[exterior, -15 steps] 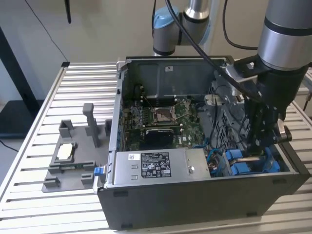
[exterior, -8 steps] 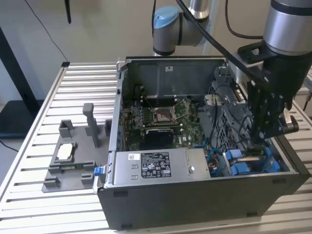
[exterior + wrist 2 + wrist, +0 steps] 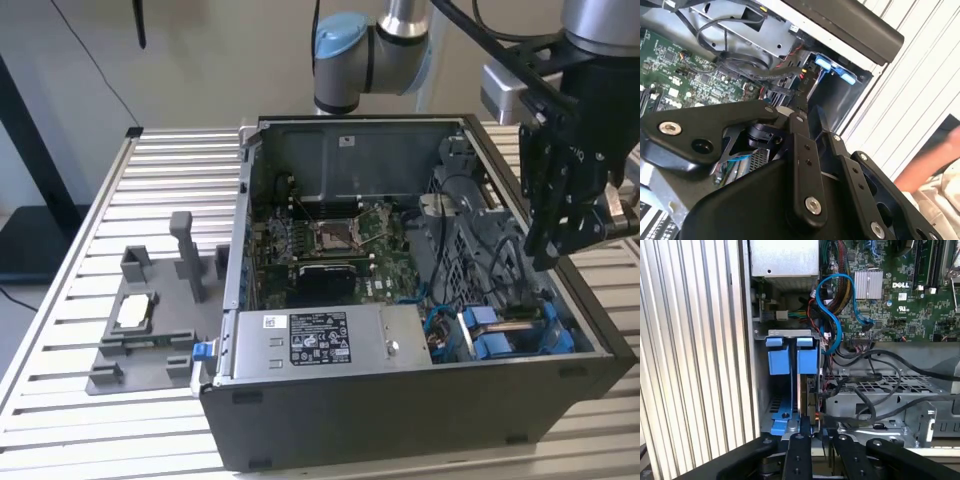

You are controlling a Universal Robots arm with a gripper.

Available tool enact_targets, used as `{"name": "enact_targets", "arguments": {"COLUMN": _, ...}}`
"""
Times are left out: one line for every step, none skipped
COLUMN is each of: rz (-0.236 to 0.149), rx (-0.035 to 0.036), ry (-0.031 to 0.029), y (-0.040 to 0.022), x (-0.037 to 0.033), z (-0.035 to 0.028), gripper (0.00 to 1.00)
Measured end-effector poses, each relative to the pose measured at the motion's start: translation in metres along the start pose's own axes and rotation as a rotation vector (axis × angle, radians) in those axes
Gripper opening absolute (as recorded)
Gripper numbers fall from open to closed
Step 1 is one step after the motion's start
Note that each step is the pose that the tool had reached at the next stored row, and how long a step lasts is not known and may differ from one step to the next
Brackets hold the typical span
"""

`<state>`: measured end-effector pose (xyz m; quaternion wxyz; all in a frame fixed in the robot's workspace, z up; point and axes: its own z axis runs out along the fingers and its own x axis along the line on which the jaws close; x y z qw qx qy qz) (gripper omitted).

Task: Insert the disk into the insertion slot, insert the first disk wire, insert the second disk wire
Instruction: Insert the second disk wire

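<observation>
In the first wrist view the black gripper (image 3: 812, 432) is at the lower middle of the frame, its two fingers (image 3: 799, 450) drawn close together at the black cable's connector, beside the disk (image 3: 809, 400), which stands on its thin side inside the insertion slot (image 3: 785, 335). The blue carrier tabs rise above it toward the frame centre. The contact place itself is partly covered by the linkage. Black wires (image 3: 875, 390) cross the cage beside it. In the exterior view, the computer case (image 3: 400, 410) fills the centre, and the gripper (image 3: 550, 255) hangs at the right edge.
</observation>
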<state>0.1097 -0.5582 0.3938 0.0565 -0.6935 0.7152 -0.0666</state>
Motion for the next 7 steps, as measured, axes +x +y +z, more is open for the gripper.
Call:
{"name": "enact_targets", "arguments": {"rz": 0.0, "rx": 0.0, "ry": -0.0001, "y": 0.0, "x": 0.0, "z": -0.0001, "gripper": 0.24}}
{"name": "enact_targets", "arguments": {"rz": 0.0, "rx": 0.0, "ry": -0.0002, "y": 0.0, "x": 0.0, "z": -0.0001, "gripper": 0.24}}
{"name": "enact_targets", "arguments": {"rz": 0.0, "rx": 0.0, "ry": -0.0002, "y": 0.0, "x": 0.0, "z": -0.0001, "gripper": 0.24}}
{"name": "enact_targets", "arguments": {"rz": 0.0, "rx": 0.0, "ry": 0.0, "y": -0.0001, "x": 0.0, "z": -0.0003, "gripper": 0.24}}
{"name": "enact_targets", "arguments": {"rz": 0.0, "rx": 0.0, "ry": 0.0, "y": -0.0001, "x": 0.0, "z": -0.0004, "gripper": 0.24}}
{"name": "enact_targets", "arguments": {"rz": 0.0, "rx": 0.0, "ry": 0.0, "y": -0.0001, "x": 0.0, "z": -0.0005, "gripper": 0.24}}
{"name": "enact_targets", "arguments": {"rz": 0.0, "rx": 0.0, "ry": 0.0, "y": -0.0001, "x": 0.0, "z": -0.0005, "gripper": 0.24}}
